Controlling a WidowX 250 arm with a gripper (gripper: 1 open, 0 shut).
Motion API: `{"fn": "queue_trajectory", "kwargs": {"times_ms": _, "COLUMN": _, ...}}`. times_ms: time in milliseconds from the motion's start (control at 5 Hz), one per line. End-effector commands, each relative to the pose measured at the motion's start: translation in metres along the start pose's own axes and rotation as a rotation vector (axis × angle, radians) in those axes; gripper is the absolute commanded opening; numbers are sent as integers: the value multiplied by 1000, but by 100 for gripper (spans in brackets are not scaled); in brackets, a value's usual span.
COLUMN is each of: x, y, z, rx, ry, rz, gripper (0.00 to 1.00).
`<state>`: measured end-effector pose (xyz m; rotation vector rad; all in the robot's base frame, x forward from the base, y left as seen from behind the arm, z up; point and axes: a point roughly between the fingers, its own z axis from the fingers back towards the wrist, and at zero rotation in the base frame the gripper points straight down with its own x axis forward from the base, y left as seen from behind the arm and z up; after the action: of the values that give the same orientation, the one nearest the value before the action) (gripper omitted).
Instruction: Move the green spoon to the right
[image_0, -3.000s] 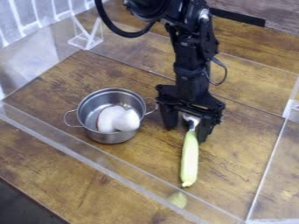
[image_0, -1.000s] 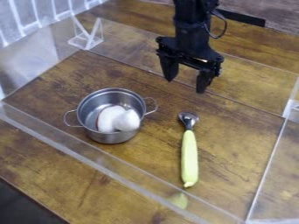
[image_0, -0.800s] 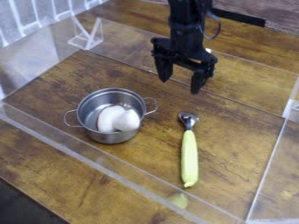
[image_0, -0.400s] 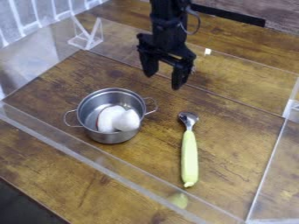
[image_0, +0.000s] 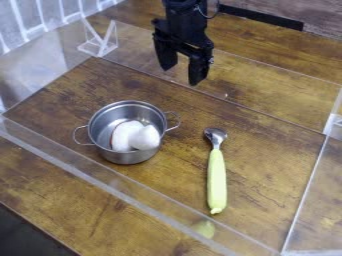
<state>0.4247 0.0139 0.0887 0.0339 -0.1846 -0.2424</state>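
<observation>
The green spoon (image_0: 215, 173) lies flat on the wooden table (image_0: 281, 120), right of the pot. Its yellow-green handle points toward the front edge and its small silver bowl (image_0: 215, 136) faces the back. My gripper (image_0: 179, 68) hangs open well above and behind it, over the back of the table, with both dark fingers (image_0: 160, 58) spread and nothing between them. No part of the arm touches the spoon.
A steel pot (image_0: 127, 134) with a white object (image_0: 134, 136) inside stands left of the spoon. Clear plastic walls (image_0: 94, 170) fence the table at the front, left and right. A clear stand (image_0: 99, 38) sits at the back left.
The open gripper has risen off the spoon and drifted back and to the left. The spoon and pot have stayed where they were.
</observation>
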Motion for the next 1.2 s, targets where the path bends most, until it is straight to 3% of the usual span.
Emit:
{"fn": "queue_trajectory", "kwargs": {"times_ms": 0, "x": 10, "y": 16, "z": 38, "rx": 27, "ry": -93, "rz": 14, "gripper": 100}}
{"fn": "queue_trajectory", "kwargs": {"times_ms": 400, "x": -8, "y": 11, "z": 36, "rx": 32, "ry": -87, "rz": 38, "gripper": 100}}
{"fn": "queue_trajectory", "kwargs": {"times_ms": 600, "x": -4, "y": -1, "z": 32, "rx": 45, "ry": -87, "rz": 71, "gripper": 100}}
{"fn": "queue_trajectory", "kwargs": {"times_ms": 1000, "x": 0, "y": 4, "z": -8, "rx": 73, "ry": -81, "rz": 160, "gripper": 100}}
